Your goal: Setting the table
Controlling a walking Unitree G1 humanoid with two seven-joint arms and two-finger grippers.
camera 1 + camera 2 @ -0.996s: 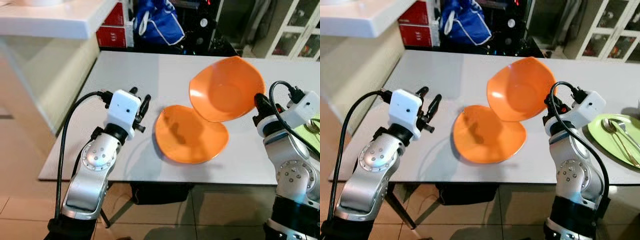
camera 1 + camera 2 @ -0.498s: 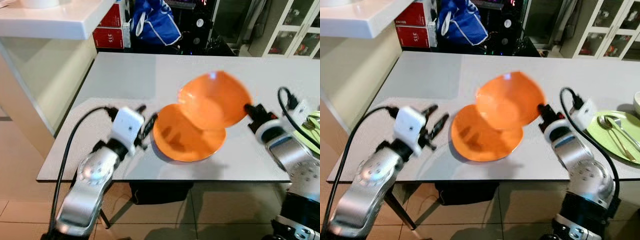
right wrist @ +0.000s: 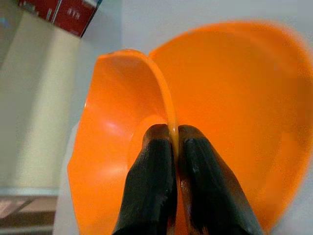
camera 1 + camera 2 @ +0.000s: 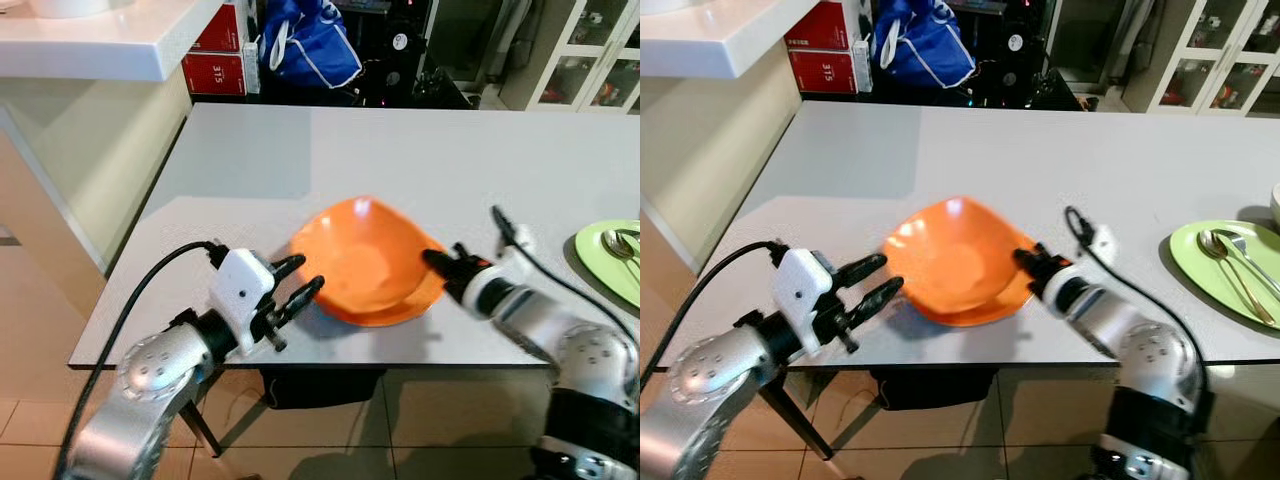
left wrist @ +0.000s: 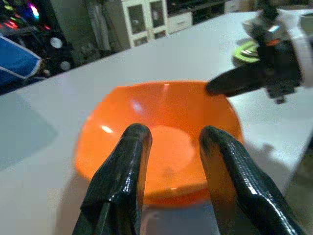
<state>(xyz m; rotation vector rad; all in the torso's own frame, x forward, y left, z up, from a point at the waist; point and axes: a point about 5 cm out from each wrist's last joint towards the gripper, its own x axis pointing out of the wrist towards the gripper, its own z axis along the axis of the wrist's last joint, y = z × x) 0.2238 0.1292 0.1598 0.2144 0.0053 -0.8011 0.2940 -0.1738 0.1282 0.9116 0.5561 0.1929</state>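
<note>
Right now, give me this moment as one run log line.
right end effector: shut on orange bowl rim | bowl over orange plate | left end effector: open, beside bowl

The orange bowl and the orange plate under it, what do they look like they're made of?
The orange bowl, pinched by its rim in the right gripper, looks like thin moulded plastic or melamine: uniform colour, glossy highlights, a very thin edge. The orange plate beneath has the same colour and sheen, so probably the same material.
</note>
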